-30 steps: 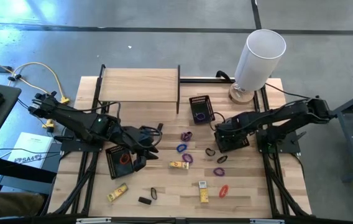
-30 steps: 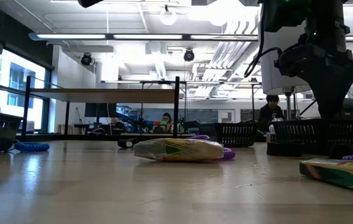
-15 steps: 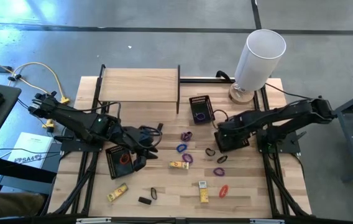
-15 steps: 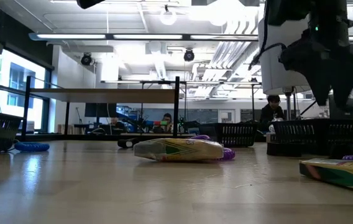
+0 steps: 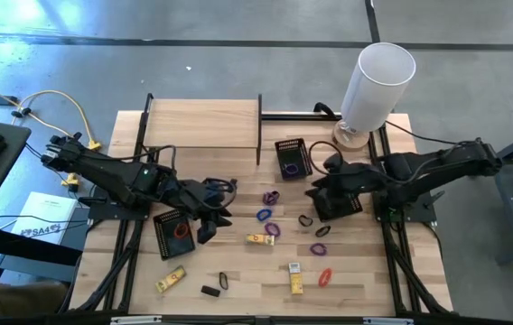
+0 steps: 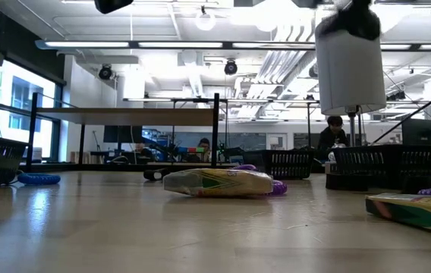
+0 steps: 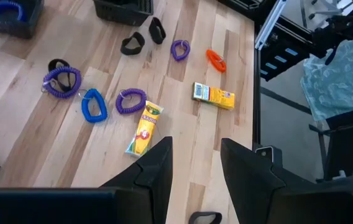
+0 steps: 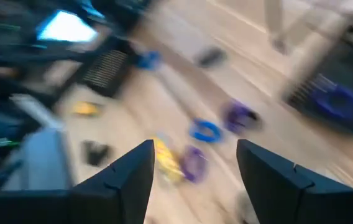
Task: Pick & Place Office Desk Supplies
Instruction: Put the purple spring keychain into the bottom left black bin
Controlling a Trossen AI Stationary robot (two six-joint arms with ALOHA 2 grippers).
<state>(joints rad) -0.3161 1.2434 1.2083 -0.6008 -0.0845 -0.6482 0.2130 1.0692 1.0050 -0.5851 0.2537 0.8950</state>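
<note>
right gripper [image 8: 192, 180]: open, empty | left gripper [image 7: 195, 177]: parted, empty | loops [image 8: 204, 132]: blurred, perhaps coils

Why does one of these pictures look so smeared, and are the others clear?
The right wrist view is streaked with motion blur: the blue loop and the yellow packet are soft smudges beyond the right gripper, its fingers apart. The left wrist view is crisp, showing the wood grain of the table. The low view is sharp too, with bright ceiling lights and a sheen on the tabletop.
</note>
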